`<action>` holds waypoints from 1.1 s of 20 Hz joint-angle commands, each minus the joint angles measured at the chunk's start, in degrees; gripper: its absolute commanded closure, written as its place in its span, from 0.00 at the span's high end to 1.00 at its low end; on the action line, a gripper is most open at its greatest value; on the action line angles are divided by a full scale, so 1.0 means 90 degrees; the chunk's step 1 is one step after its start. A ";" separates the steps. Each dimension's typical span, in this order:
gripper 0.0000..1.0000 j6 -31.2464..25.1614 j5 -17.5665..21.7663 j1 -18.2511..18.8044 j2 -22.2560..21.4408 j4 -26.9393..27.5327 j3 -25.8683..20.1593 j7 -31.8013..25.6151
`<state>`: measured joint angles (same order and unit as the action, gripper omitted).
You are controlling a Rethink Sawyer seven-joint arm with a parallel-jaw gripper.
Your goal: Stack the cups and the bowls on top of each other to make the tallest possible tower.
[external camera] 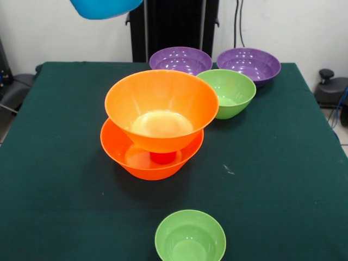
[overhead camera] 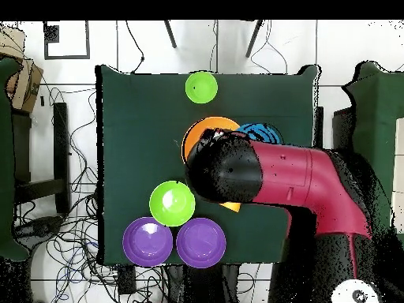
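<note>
Orange bowls make up what I have of the tower (external camera: 157,130) so far: a large orange bowl (external camera: 149,163) sits on the green-covered table (external camera: 283,179) as the base, a red cup (external camera: 163,157) stands inside it, and a second large orange bowl (external camera: 161,106) rests on top of that cup, tipped slightly toward the camera in my front feed so I can see its pale bottom. Just behind and to the right in that feed, the medium green bowl (external camera: 228,91) sits close beside the upper orange rim, and behind it the two wide purple bowls (external camera: 181,59) (external camera: 249,63) stand side by side near the far edge. The small green bowl (external camera: 190,238) is alone at the near edge, well apart from the stack. A blue bowl (external camera: 106,7) hangs in the air at the top left of the front feed, above the table and cut off by the frame. From overhead, the red and black arm (overhead camera: 292,177) covers most of the stack, with only an orange rim and a patch of blue (overhead camera: 260,132) showing beside it. I cannot see the gripper itself in either feed, so I cannot tell how wide it is, but the blue bowl hanging in the air shows that it has hold of that bowl.
</note>
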<state>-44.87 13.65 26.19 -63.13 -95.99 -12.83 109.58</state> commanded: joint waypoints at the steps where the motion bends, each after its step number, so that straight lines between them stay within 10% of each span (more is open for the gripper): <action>1: 0.00 0.0525 -0.0079 -0.0233 0.0464 -0.0384 0.0123 0.1024; 22: 0.00 0.1007 -0.0298 -0.0728 0.0995 -0.0102 0.0617 0.1298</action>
<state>-39.99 11.40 21.72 -57.03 -95.97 -8.49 110.11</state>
